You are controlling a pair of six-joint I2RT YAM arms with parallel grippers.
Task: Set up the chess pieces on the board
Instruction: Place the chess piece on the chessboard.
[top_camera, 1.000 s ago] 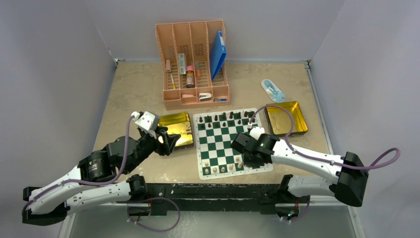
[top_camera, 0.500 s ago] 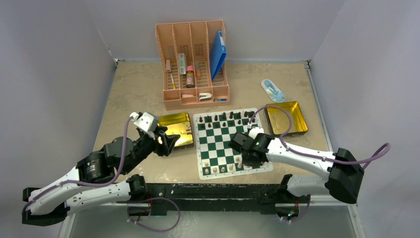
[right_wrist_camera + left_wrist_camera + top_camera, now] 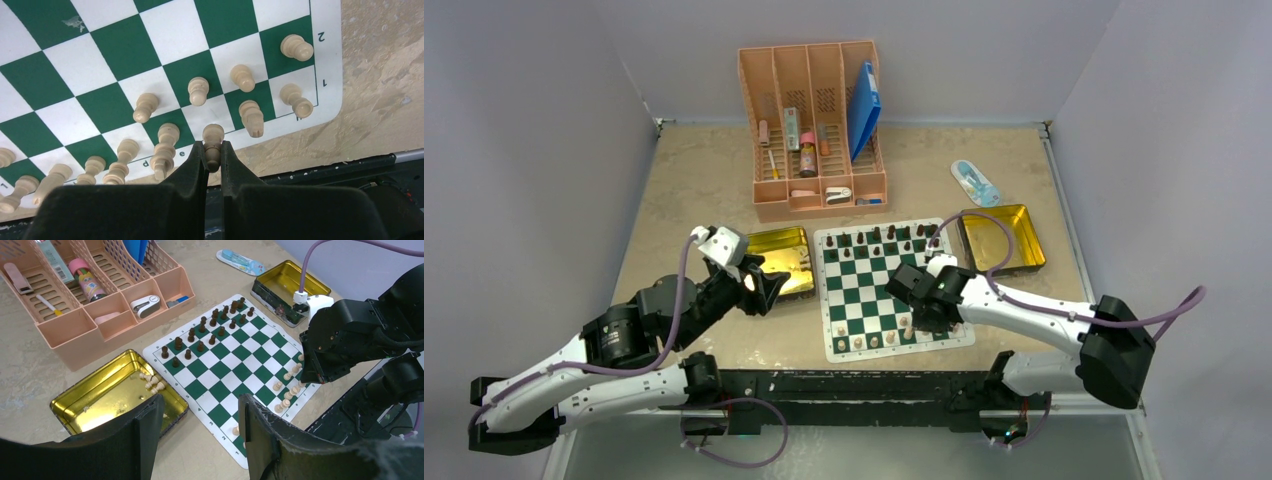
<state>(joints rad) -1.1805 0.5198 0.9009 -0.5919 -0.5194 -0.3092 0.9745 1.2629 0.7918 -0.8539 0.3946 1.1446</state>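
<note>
The flat green-and-white checkered board (image 3: 864,285) lies on the beige table (image 3: 694,180), toward its near edge. Dark brown wooden chessmen (image 3: 886,238) occupy the two far rows. Pale tan wooden chessmen (image 3: 197,91) stand on the two near rows, with gaps.

The right gripper (image 3: 213,150) is over the near edge of the board, right of centre. Its fingers are pressed onto the stem of one pale tan piece (image 3: 213,134), which is upright above the line between the near row and the white border. Whether its base touches the board cannot be told. Other pale chessmen stand just beside it on both sides, close to the fingers.

The left gripper (image 3: 200,412) hangs with its fingers spread and nothing between them, above the near corner of the left shiny gold rectangular tin (image 3: 89,376). This tin lies just beside the board's left edge and holds a few loose pale pieces (image 3: 152,383).

A second gold tin (image 3: 1036,240) lies just beside the board's far right corner. The right arm's purple cable (image 3: 972,213) arcs over it. A pink plastic organiser (image 3: 769,205) holding a blue folder (image 3: 864,105) stands far of the board, apart from it.
</note>
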